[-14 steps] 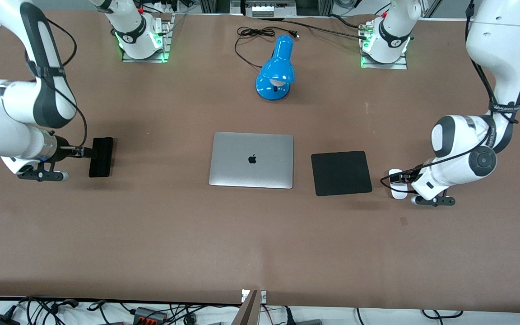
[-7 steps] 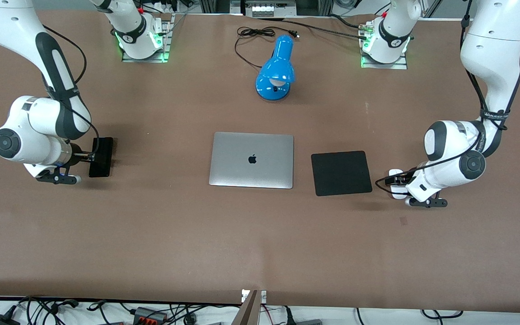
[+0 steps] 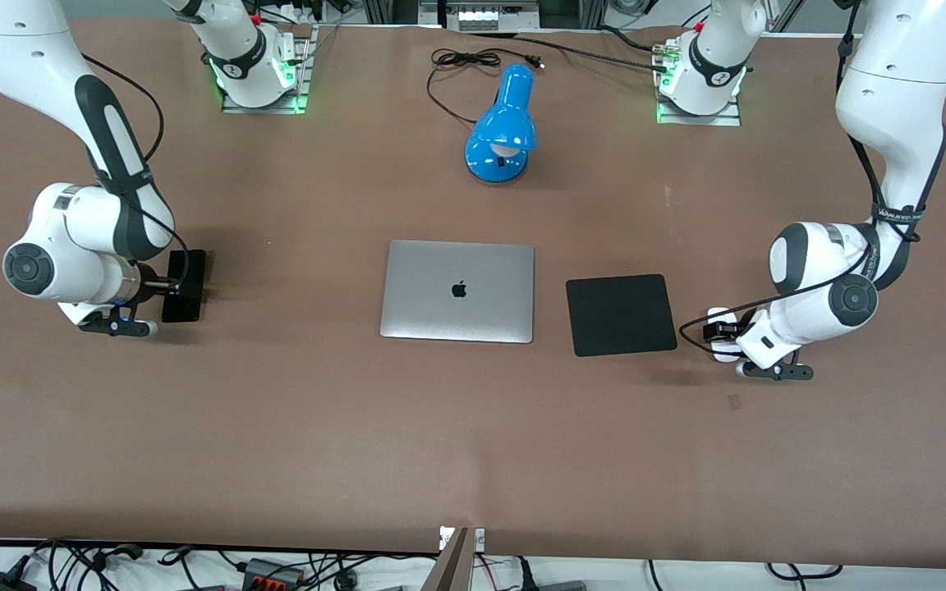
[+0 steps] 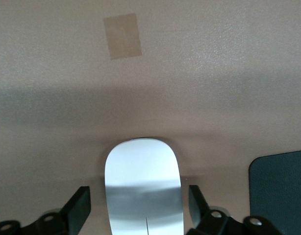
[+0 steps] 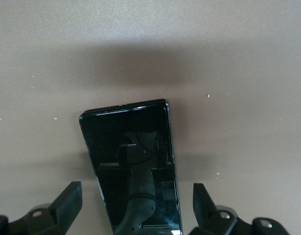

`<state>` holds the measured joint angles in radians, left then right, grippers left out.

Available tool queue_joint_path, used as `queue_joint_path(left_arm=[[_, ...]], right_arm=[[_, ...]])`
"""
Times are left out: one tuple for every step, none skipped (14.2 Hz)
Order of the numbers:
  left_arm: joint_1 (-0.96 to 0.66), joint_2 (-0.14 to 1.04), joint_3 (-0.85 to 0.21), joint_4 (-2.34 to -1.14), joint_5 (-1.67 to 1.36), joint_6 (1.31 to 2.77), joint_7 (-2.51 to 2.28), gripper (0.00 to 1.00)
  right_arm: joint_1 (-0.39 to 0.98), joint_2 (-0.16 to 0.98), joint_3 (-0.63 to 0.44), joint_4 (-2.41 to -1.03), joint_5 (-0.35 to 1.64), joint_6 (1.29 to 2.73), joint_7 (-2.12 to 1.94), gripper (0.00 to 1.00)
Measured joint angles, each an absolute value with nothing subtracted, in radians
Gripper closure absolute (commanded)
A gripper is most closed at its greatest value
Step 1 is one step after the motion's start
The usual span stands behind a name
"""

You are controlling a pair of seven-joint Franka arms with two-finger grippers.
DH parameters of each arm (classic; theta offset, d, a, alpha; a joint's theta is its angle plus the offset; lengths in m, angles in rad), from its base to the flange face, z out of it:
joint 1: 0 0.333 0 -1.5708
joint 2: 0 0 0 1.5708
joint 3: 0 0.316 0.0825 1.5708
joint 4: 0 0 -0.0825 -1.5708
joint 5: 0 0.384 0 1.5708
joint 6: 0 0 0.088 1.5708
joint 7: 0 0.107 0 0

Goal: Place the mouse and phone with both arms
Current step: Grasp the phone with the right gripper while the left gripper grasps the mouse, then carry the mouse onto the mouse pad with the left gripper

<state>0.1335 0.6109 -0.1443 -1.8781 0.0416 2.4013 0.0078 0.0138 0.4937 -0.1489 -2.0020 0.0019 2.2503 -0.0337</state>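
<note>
Surface (image 3: pixel 473 443) is brown and carries all items. Phone (image 3: pixel 184 286) lies flat toward the right arm's end, at nine o'clock from the closed silver laptop (image 3: pixel 457 290). Right pincer (image 3: pixel 163 286) sits low at the phone; in the right wrist view its fingers (image 5: pixel 67 203) stand spread wide, one on each side of the phone (image 5: pixel 133 171), with a clear gap and no contact. Mouse (image 3: pixel 718 333) lies toward the left arm's end, just beside the black square pad (image 3: pixel 621 314), at three o'clock from it. Left pincer (image 3: pixel 721 333) is down at the mouse; the left wrist view shows its fingers (image 4: pixel 79 208) parted, straddling the mouse (image 4: pixel 143 188) without touching it. Blue desk lamp (image 3: pixel 504 127) rests at twelve o'clock from the laptop.
</note>
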Motion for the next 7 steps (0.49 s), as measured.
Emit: queue_joint_path(left_arm=[[0.133,0.611,-0.144,-1.878,0.042,2.402,0.008,0.47],[0.133,0.610,-0.144,-1.878,0.042,2.402,0.008,0.52],[0.133,0.611,-0.144,-1.877,0.042,2.402,0.008,0.56],[0.133,0.611,-0.145,-1.877,0.042,2.401,0.008,0.57],[0.133,0.611,-0.146,-1.877,0.042,2.400,0.008,0.57],[0.131,0.610,-0.149,-1.872,0.042,2.392,0.005,0.57],[0.128,0.606,-0.157,-1.859,0.042,2.364,0.000,0.57]], right_arm=[[0.014,0.497,-0.149,-2.002,0.004,2.254,-0.034,0.00],[0.014,0.500,-0.149,-2.002,0.008,2.254,-0.034,0.00],[0.014,0.504,-0.149,-2.002,0.015,2.255,-0.034,0.00],[0.014,0.509,-0.148,-2.002,0.019,2.260,-0.034,0.00],[0.014,0.514,-0.148,-2.002,0.021,2.268,-0.034,0.00],[0.014,0.519,-0.147,-2.002,0.021,2.272,-0.034,0.00],[0.014,0.523,-0.147,-2.002,0.021,2.276,-0.034,0.00]])
